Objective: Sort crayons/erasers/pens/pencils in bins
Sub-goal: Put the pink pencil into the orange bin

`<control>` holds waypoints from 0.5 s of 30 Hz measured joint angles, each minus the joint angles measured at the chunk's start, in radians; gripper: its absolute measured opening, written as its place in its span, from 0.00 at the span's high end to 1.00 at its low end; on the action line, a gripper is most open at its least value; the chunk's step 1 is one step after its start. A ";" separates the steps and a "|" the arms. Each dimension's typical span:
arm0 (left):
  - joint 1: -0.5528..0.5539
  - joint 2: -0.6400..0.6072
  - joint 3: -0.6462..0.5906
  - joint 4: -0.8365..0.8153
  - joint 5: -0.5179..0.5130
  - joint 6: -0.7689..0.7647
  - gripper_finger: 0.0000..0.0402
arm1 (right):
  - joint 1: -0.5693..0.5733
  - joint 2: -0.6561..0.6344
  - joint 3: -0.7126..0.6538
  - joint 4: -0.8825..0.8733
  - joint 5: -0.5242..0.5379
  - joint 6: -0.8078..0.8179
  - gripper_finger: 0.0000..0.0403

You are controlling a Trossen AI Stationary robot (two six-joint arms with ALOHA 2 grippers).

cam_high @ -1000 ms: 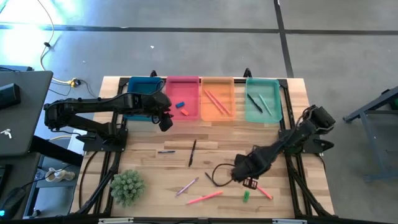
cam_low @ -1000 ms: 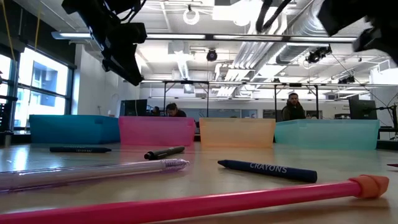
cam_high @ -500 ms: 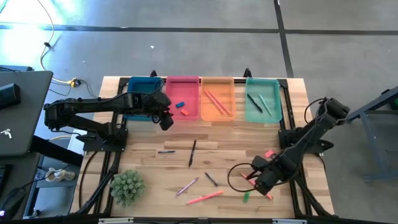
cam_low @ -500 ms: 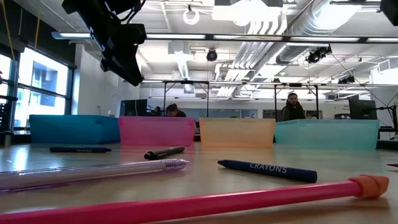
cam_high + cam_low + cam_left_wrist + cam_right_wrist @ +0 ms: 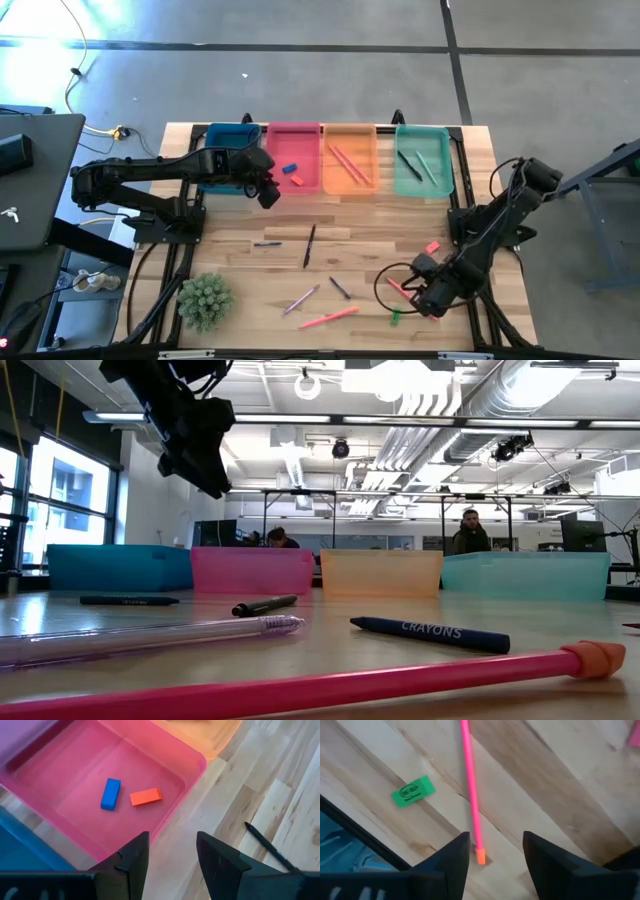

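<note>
Right gripper (image 5: 428,298) has shifted to the table's near right corner; fingers parted, holding nothing, over a pink pencil (image 5: 469,780). Its wrist view shows the printed green eraser (image 5: 412,791) beside that pencil. Left gripper (image 5: 267,193), parted and empty, hangs at the pink bin (image 5: 294,170); inside, one blue eraser (image 5: 110,793), one red eraser (image 5: 146,796). Bins: four. Pink eraser (image 5: 432,247): loose on the table.
</note>
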 joint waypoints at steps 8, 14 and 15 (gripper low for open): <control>0.000 0.000 0.000 0.000 -0.001 -0.023 0.62 | 0.002 0.091 0.000 0.071 -0.007 0.003 0.58; 0.000 0.000 0.000 0.000 0.000 -0.023 0.62 | 0.003 0.152 0.000 0.137 -0.019 0.000 0.60; 0.000 0.000 0.000 0.000 0.000 -0.023 0.62 | 0.003 0.159 0.000 0.150 -0.019 0.000 0.61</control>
